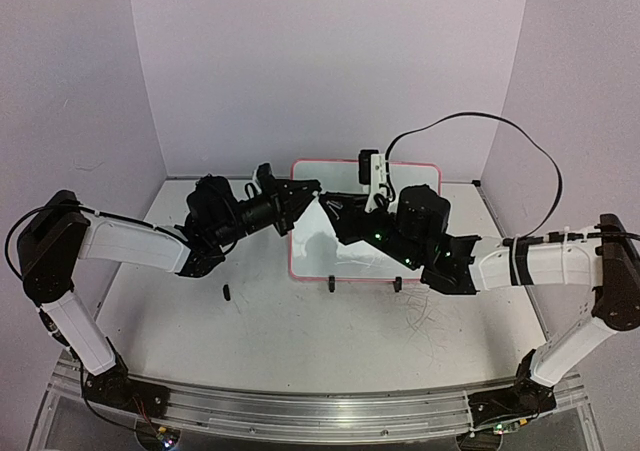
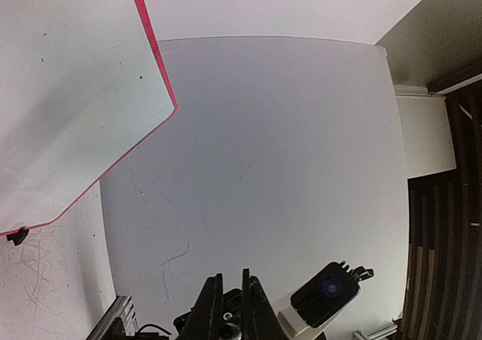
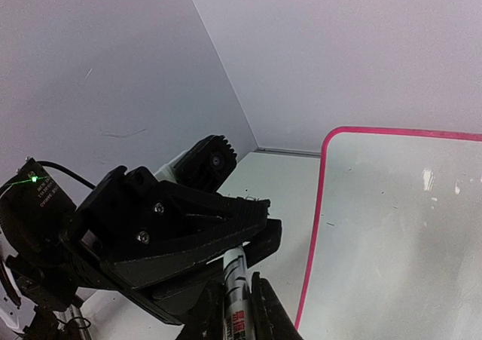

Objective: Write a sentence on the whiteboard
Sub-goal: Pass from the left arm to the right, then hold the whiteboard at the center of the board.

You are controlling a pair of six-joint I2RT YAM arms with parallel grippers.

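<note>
Left hand point(image 1: 311, 193) and right hand point(image 1: 331, 208) both clamp the marker point(image 3: 236, 287) over the whiteboard's point(image 1: 415, 176) nine o'clock side. No writing shows, so your whole sentence is left.

Top external: high, behind arm bases point(image 1: 105, 381), looking down and forward toward back wall point(image 1: 330, 61). Far enough to take in whole worktop point(image 1: 300, 331) and whiteboard point(image 1: 312, 243).
Left wrist: close, rolled view past own left claw point(image 2: 232, 283) at bottom edge; whiteboard corner upper left.
Right wrist: close, low, past right claw point(image 3: 236, 289) and marker point(image 3: 239, 321) toward left claw and wall corner point(image 3: 226, 76).
All three views share whiteboard.
</note>
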